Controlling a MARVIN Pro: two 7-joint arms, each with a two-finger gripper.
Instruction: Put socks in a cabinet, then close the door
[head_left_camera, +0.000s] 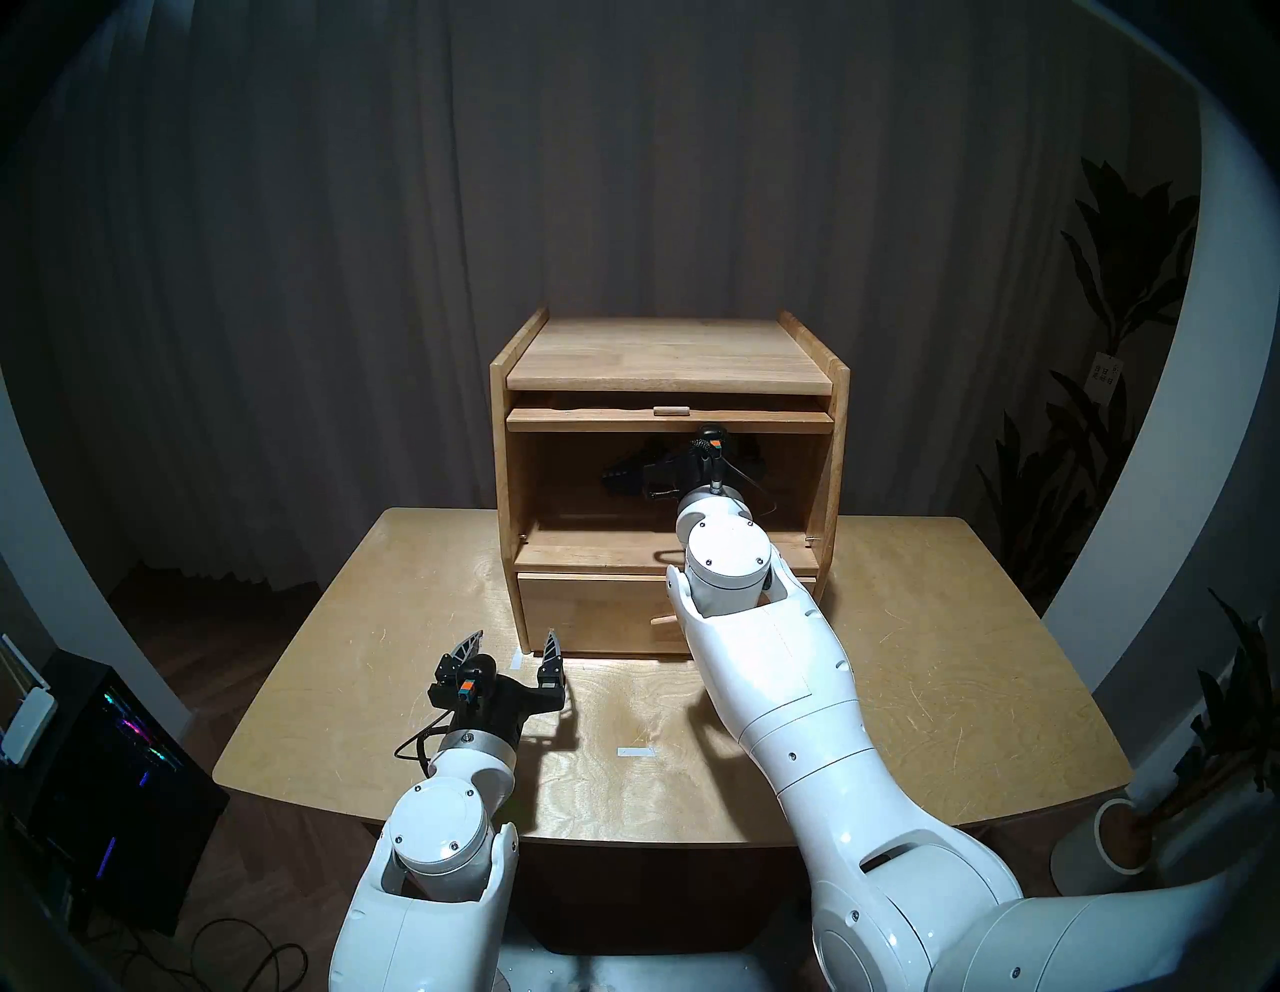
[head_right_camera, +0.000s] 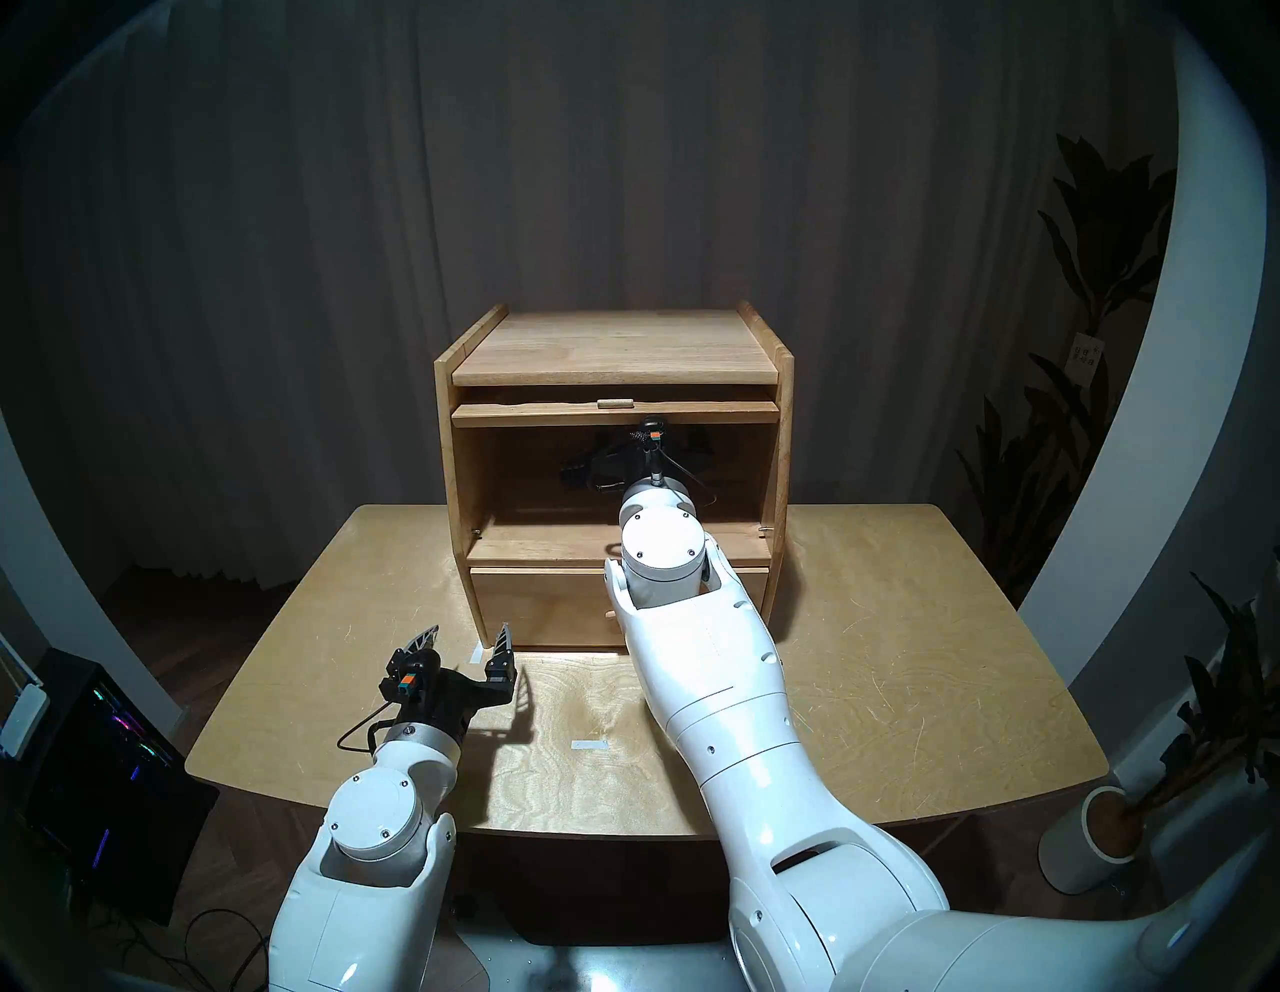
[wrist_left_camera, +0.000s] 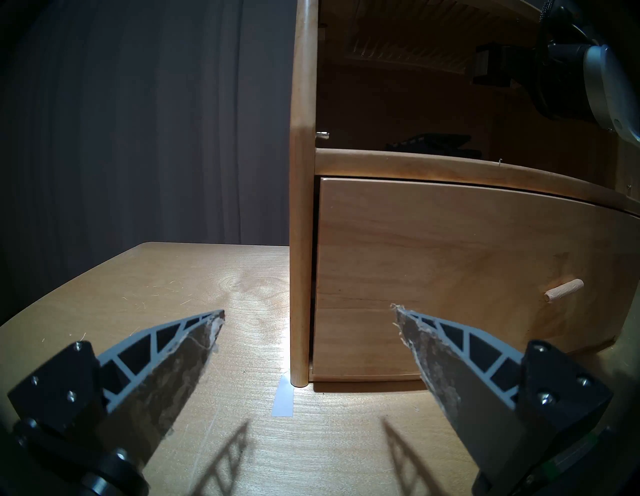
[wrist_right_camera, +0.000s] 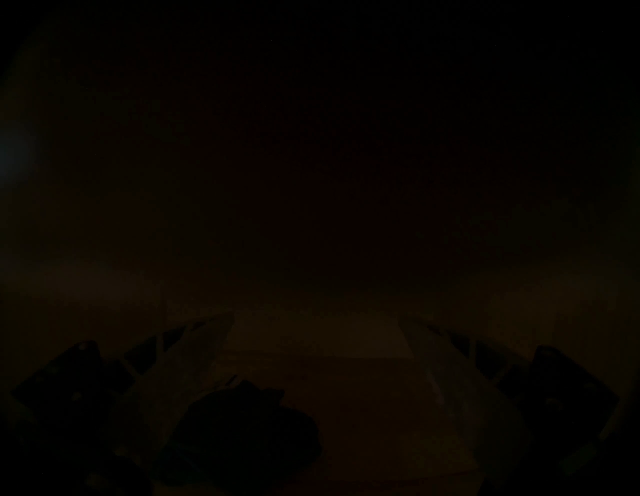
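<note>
plainly, the right pincer (wrist_right_camera: 315, 346) is deep in the cabinet (head_left_camera: 665, 360) with its jaws spread wide, and the socks (wrist_right_camera: 242, 426) lie as a dark lump on the compartment floor just beside its left finger. pulling back, that finger could snag the bundle and drag it out, or the wrist could knock the door (head_left_camera: 668, 418) stowed overhead; the left pincer (head_left_camera: 509, 648) hovers spread and empty near the cabinet's front left corner.
</note>
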